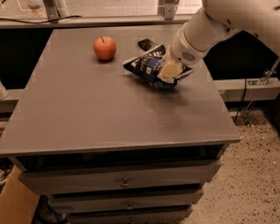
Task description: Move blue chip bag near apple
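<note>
The blue chip bag (pixel 147 68) is dark navy with white lettering. It hangs tilted just above the grey table (pixel 98 111), right of centre towards the back. My gripper (pixel 169 71) is shut on the bag's right end, coming in from the upper right on the white arm (pixel 233 13). The apple (pixel 105 48), small and orange-red with a dark stem, sits on the table to the left of the bag, a short gap away.
A small black wrapped bar (pixel 146 44) lies just behind the bag. The table is a drawer cabinet with handles (pixel 125 183) at the front. A ledge and rail (pixel 107 20) run behind the table. Speckled floor (pixel 256 171) lies to the right.
</note>
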